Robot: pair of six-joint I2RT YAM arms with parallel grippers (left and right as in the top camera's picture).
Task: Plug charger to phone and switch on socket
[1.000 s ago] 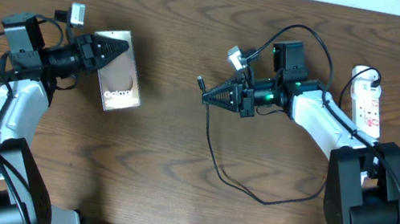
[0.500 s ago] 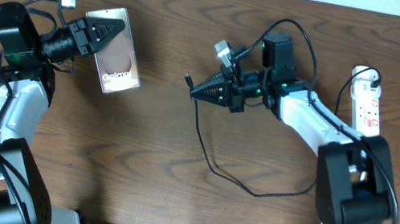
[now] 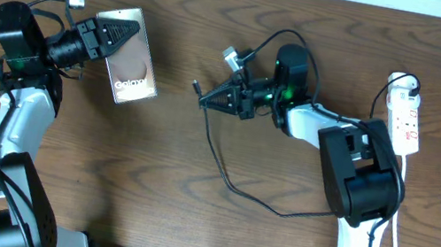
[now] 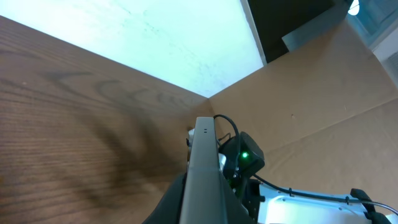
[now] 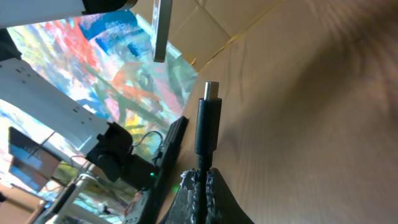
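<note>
Left fingers (image 3: pixel 117 34) clamped on phone (image 3: pixel 132 73), right fingers (image 3: pixel 226 100) pinching charger (image 5: pixel 208 118) behind plug; hazard: tilted tip missing port, slack cable snagging on desk (image 3: pixel 158 176).

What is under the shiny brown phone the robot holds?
Brown wooden table shows all around the glossy brownish phone, gripped at one edge by the left gripper. The spot straight beneath is covered by the phone, so it cannot be seen.

Even bright light, soft shadows
</note>
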